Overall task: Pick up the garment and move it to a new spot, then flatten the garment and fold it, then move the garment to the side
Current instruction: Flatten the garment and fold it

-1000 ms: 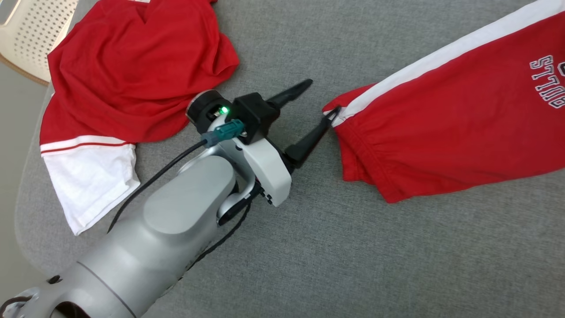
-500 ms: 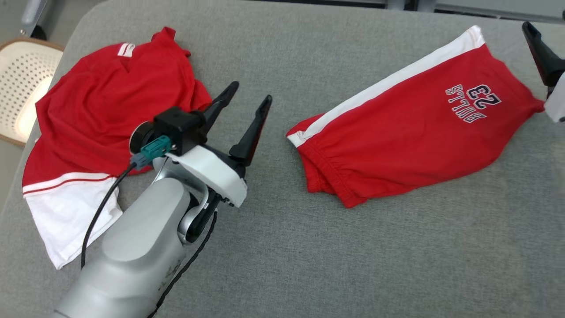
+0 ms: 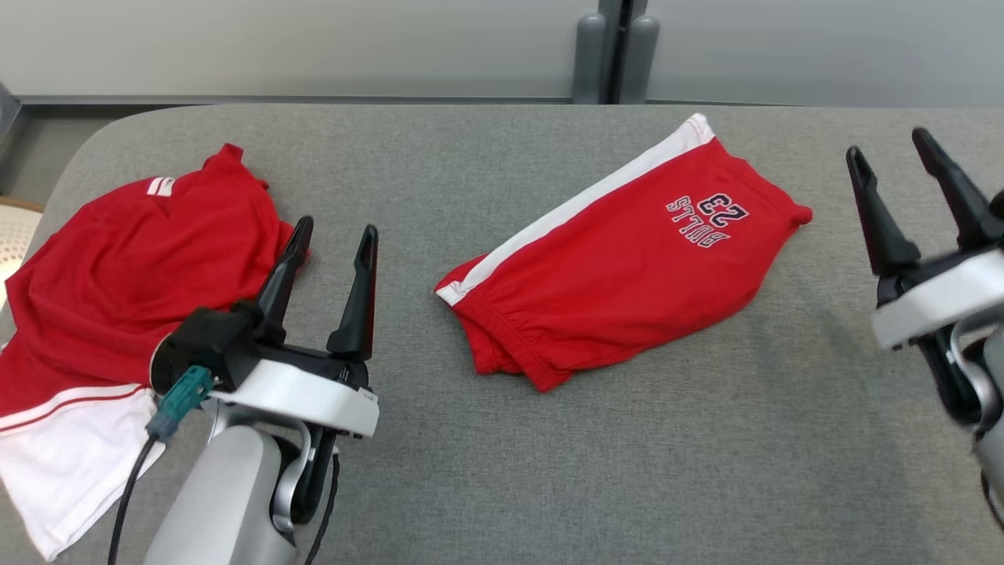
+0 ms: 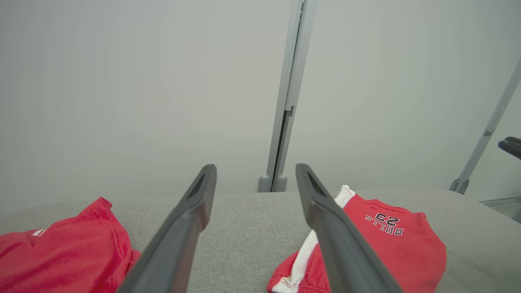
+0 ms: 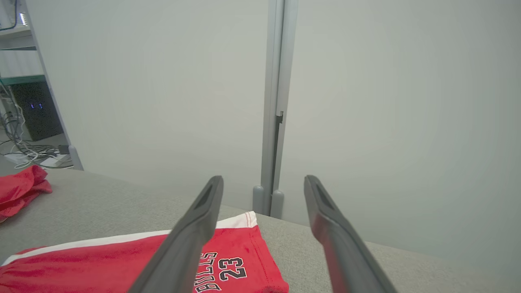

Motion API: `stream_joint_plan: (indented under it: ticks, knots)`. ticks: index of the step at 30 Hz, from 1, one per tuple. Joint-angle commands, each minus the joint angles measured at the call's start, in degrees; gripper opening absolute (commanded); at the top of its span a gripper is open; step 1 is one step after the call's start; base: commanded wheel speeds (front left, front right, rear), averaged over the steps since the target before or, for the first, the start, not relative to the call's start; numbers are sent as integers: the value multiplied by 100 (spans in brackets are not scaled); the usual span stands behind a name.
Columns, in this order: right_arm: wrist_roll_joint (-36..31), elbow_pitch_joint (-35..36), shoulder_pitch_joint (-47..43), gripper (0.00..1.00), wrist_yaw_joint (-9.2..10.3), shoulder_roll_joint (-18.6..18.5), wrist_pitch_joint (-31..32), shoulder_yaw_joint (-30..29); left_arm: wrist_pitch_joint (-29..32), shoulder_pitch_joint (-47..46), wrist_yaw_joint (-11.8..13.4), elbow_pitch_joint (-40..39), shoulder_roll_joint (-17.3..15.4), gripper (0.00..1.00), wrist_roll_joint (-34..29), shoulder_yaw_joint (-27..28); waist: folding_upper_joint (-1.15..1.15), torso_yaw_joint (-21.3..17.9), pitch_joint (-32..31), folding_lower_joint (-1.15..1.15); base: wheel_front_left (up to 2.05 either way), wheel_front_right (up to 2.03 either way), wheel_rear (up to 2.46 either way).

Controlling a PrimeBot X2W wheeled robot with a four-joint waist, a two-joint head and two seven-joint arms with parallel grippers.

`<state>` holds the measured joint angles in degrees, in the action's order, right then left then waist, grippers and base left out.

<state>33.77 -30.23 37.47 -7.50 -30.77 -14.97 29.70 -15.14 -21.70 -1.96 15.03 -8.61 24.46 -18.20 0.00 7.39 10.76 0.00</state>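
The red shorts (image 3: 620, 259) lie folded on the grey padded table (image 3: 627, 471), just past the middle of the head view toward one o'clock. Their white side stripe runs along the far edge, and the "BULLS 23" print sits upside down near the leg end. The gathered waistband end points toward eight o'clock. Neither gripper touches them.

The left gripper (image 3: 336, 227) stands at eight o'clock in that view. Its two dark fingers are spread apart, point toward twelve and have nothing between them. From its wrist camera the tips rise in front of the pale wall (image 3: 314, 47), with the shorts low at five o'clock behind the right-hand finger.

The right gripper (image 3: 886, 144) is at three o'clock, slightly blurred. Its fingers are likewise parted and empty, and it is well apart from the leg end of the shorts. From its wrist camera the shorts lie below the fingers at seven o'clock.

A crumpled red and white shirt (image 3: 133, 267) rests at nine o'clock on the table, just beside the left gripper. A grey post (image 3: 616, 51) stands against the wall at twelve o'clock.
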Motion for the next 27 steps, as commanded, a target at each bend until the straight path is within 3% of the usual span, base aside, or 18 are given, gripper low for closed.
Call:
stream_joint_plan:
  ticks: [1,6,11,13,22,27]
  knots:
    - [-207,166,-414,100,2,188,-26,-304,0,183,-50,-106,62,100,-112,189,0,-156,-139,0,0,0,0]
    - [-1208,878,-1668,100,4,915,-23,-1450,0,913,-262,-545,400,100,-584,800,0,-288,-292,0,0,0,0]
    - [-1662,1221,-2528,100,2,1572,-22,-2073,0,1439,-349,-705,545,100,-874,1019,0,-288,-348,0,0,0,0]
    - [-1718,1256,-2739,100,2,1737,-22,-2290,0,1561,-343,-688,560,100,-727,980,0,-254,-355,0,0,0,0]
    - [-1624,1014,-2835,100,2,1974,-21,-2494,0,1605,-240,-629,557,100,-604,675,0,-14,-257,0,0,0,0]
    - [-955,500,-2375,100,1,1898,334,-2538,0,1432,-232,-642,560,100,-603,462,0,236,-167,0,0,0,0]
